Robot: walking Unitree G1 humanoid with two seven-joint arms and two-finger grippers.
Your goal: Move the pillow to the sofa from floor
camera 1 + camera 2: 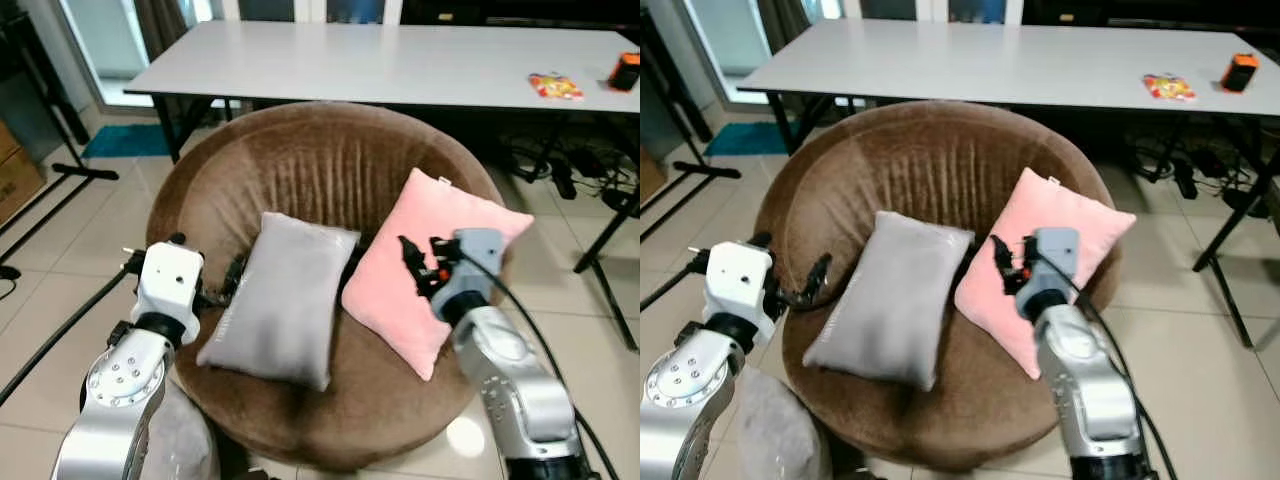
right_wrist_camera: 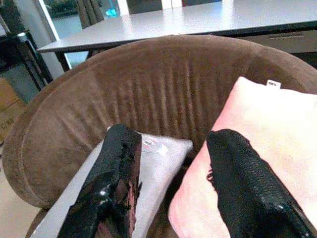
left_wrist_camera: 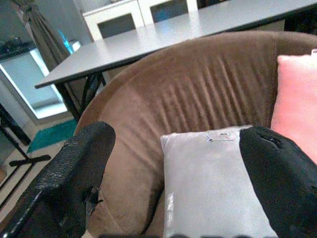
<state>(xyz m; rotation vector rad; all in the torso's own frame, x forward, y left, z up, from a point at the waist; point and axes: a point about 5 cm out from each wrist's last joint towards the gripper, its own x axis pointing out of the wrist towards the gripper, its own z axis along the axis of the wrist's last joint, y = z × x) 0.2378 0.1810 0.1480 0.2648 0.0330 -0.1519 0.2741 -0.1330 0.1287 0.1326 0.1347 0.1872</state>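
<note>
Pillow (image 1: 275, 305) lies on sofa (image 1: 300, 165), just beside parted left gripper (image 1: 215, 290).

The grey pillow (image 1: 275, 300) and the pink pillow (image 1: 430, 265) covered most of the round brown sofa (image 1: 300, 165) seat. A white table (image 1: 380, 60) stood close behind the backrest.

Tiled room, long table at rear.
Grey table (image 1: 380, 62) on black legs stands over pale floor tiles (image 1: 70, 250); cables (image 1: 560, 165) beneath; a teal mat (image 1: 125, 140), possibly by a glazed door.
</note>
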